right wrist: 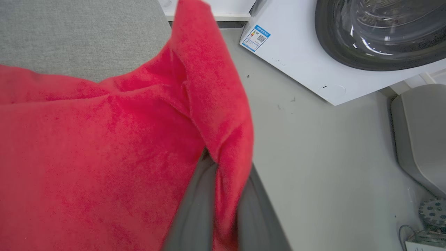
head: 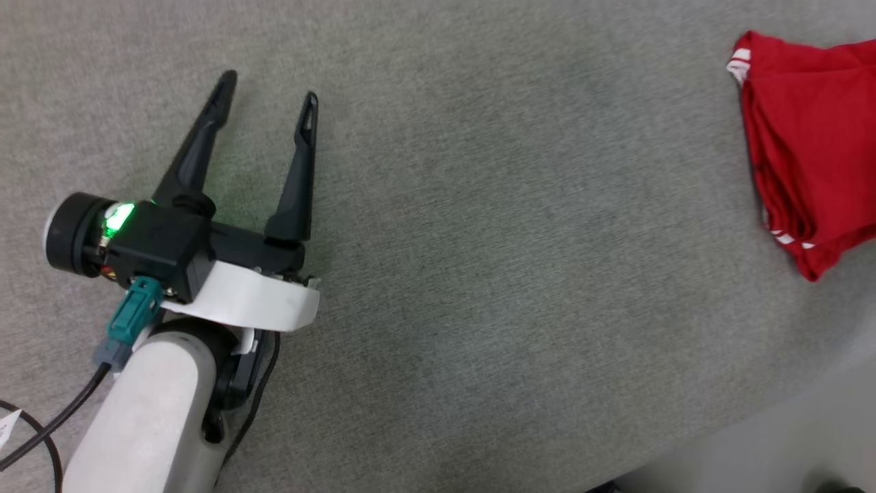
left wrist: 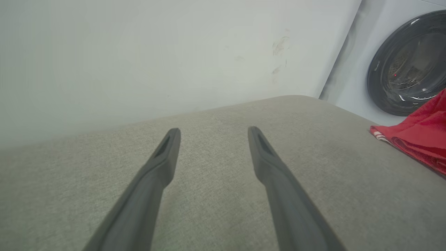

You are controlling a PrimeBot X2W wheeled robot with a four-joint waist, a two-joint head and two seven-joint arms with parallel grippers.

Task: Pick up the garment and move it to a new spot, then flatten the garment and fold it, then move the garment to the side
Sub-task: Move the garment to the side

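The garment (head: 814, 137) is a folded red bundle with white-and-red striped trim, lying at the far right of the grey cloth-covered surface (head: 513, 239) and running off the frame edge. In the left wrist view the garment (left wrist: 421, 136) lies well to the right. My left gripper (head: 270, 85) hovers open over bare surface at the left, far from it, and my left gripper (left wrist: 213, 130) has nothing between its fingers. In the right wrist view my right gripper (right wrist: 228, 164) is shut on a fold of the garment (right wrist: 104, 146), which drapes over its fingertips.
A white washing machine (right wrist: 348, 42) with a dark round door stands on the pale floor (right wrist: 331, 167) beyond the surface's right edge, and the washing machine (left wrist: 407, 66) also shows past the garment. A white wall (left wrist: 139, 62) rises behind the surface. A grey rounded object (right wrist: 421, 132) stands on the floor.
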